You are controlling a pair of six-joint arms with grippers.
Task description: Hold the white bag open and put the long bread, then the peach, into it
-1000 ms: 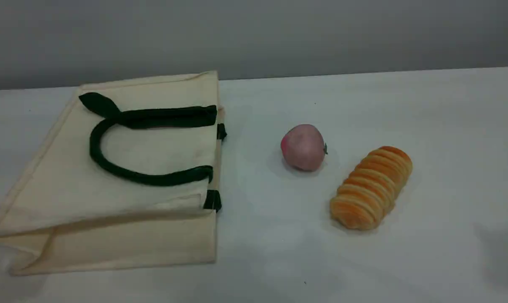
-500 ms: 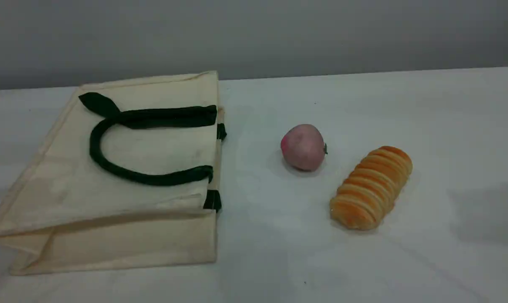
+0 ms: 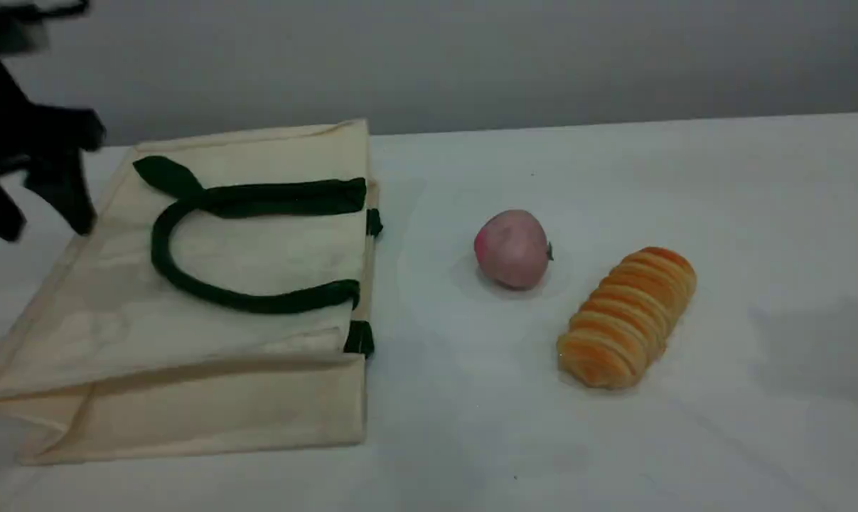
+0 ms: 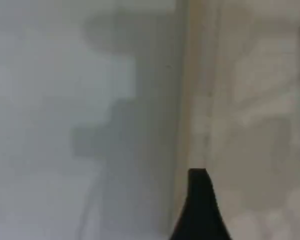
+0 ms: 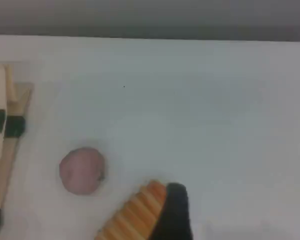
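lying flat on the left part of the table (image 3: pixel 613 178), the white bag (image 3: pixel 116 327) has its mouth edge turned right, toward the fruit. a dark green strap handle (image 3: pixel 244 302) curls in a u on its upper face, and 2 small green patches (image 3: pixel 358 338) show at the mouth edge. the bag is closed flat, with nothing visibly in it. the peach (image 3: pixel 512 249) sits on the table to the right of the bag, clearly apart from it. the long bread (image 3: pixel 628 316) lies slantwise further right and nearer the camera, near the peach but not touching it.

the left gripper (image 3: pixel 41 213) hangs blurred at the scene's left edge, by the bag's far left side, its 2 fingers spread wide with nothing between them. its wrist view shows 1 dark fingertip (image 4: pixel 200 210) over the bag's border.

the right gripper (image 5: pixel 174 212) is outside the scene view. its wrist view shows 1 dark fingertip by one end of the bread. it is spread wide and holds nothing.
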